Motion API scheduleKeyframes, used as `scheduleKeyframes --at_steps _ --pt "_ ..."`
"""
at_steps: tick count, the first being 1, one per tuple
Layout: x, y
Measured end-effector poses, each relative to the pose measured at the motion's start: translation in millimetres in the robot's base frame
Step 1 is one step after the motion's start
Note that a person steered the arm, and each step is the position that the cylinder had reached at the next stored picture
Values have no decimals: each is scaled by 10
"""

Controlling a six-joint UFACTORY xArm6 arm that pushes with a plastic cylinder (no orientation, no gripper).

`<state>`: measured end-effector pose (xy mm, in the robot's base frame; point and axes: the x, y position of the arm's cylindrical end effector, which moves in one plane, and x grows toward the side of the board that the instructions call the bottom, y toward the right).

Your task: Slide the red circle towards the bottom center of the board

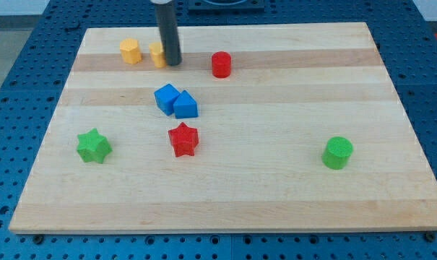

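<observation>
Jaws are lacking on this arm: my tip (172,63) rests near the board's (391,209) top edge, touching (or nearly so) a partly hidden yellow block (157,54), holding nothing. Just to the view's right stands the red circle (220,64), apart from it.

A lab bench set up for my pushing trials.

I work on a pale wooden board (225,195) laid over a blue metal table (30,43) drilled with a regular grid of holes, the kind used for bolting down test rigs. Small coloured plastic blocks, such as a green star (93,146) and a green cylinder (338,153), lie scattered like test pieces, and my dark rod (167,32) comes down from the view's top.
</observation>
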<state>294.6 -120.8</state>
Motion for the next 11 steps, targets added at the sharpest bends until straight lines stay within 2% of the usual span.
scheduleKeyframes --at_steps 1,2,4,7,8,10,11 --pt "0 -327" --pt "136 -409" --pt "486 119" --pt "-63 1200" --pt "-43 1674" --pt "29 1904" --pt "314 1854"
